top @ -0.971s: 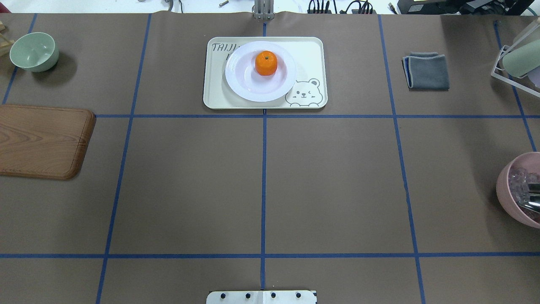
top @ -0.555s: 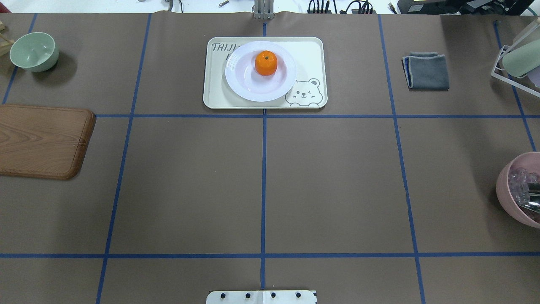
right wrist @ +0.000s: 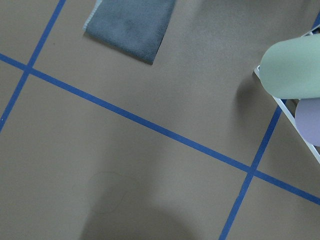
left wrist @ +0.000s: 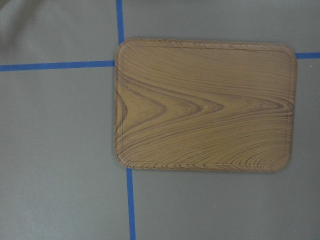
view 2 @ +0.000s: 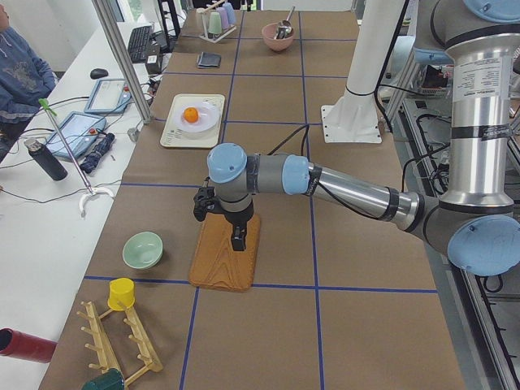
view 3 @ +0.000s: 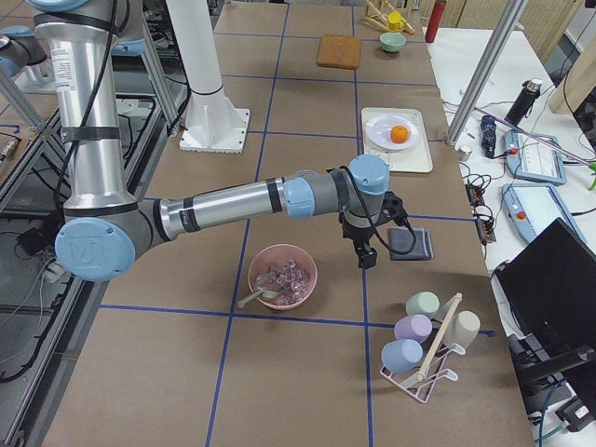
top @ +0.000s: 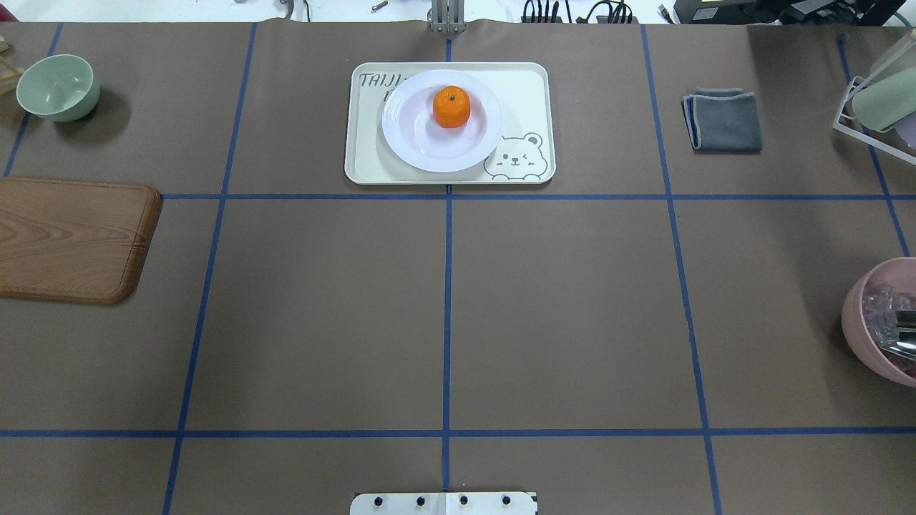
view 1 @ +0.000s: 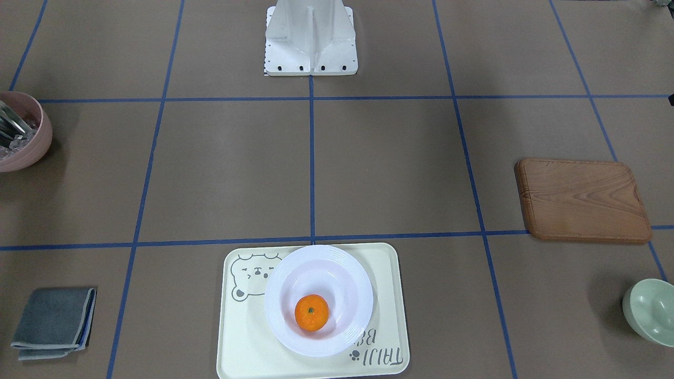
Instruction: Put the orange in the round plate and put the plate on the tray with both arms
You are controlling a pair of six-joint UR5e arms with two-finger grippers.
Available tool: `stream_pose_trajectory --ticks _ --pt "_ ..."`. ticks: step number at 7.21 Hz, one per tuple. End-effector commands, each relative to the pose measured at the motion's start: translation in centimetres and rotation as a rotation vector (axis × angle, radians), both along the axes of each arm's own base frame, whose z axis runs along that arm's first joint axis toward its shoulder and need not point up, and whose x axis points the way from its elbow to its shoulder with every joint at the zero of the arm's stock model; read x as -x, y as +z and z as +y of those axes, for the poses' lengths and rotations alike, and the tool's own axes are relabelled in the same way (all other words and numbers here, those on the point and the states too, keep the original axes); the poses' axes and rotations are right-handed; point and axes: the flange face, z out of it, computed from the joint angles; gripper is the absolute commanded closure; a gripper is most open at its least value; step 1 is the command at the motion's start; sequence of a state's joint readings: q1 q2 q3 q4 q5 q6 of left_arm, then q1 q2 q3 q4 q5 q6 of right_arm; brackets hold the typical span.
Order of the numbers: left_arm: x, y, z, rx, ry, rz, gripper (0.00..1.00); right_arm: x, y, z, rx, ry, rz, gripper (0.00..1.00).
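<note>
The orange (top: 451, 107) lies in the white round plate (top: 415, 146), and the plate rests on the cream tray (top: 526, 86) at the far middle of the table. The front-facing view shows the same: the orange (view 1: 311, 312) in the plate (view 1: 339, 273) on the tray (view 1: 247, 342). Both arms are far from the tray. My left gripper (view 2: 240, 241) hangs over the wooden board. My right gripper (view 3: 364, 258) hangs above the table beside the grey cloth. Only the side views show them, so I cannot tell whether either is open or shut.
A wooden board (top: 71, 239) and a green bowl (top: 57, 87) lie on the left. A folded grey cloth (top: 724, 120), a cup rack (top: 880, 100) and a pink bowl (top: 862, 315) sit on the right. A person (view 2: 16, 73) sits beyond the table's far side.
</note>
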State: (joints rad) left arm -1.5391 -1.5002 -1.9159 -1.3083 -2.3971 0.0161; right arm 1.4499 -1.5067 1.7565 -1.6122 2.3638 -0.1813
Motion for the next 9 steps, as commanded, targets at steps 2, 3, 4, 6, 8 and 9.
stream_pose_trajectory --ticks 2,3,4,6,8,9 --pt "0.2 4.0 -1.7 -0.148 -0.015 0.003 0.02 -0.3 1.8 1.1 0.037 0.006 0.011 0.0" --pt "0.2 4.3 -2.3 -0.163 -0.011 0.009 0.02 -0.1 3.8 0.8 0.061 -0.001 0.014 0.0" --pt "0.1 3.8 -3.9 -0.158 -0.013 0.008 0.02 0.2 3.4 -0.6 0.05 -0.007 0.008 0.0" --pt "-0.7 2.8 -3.7 -0.16 0.002 0.132 0.02 0.2 2.5 -1.1 0.041 0.002 0.003 0.0" --pt "-0.6 3.9 -2.0 -0.147 0.001 0.147 0.02 0.2 3.2 -0.1 0.057 -0.001 -0.007 0.0" --pt "-0.6 3.8 -2.0 -0.148 0.0 0.147 0.02 0.1 4.0 1.3 0.066 -0.006 -0.009 0.0"
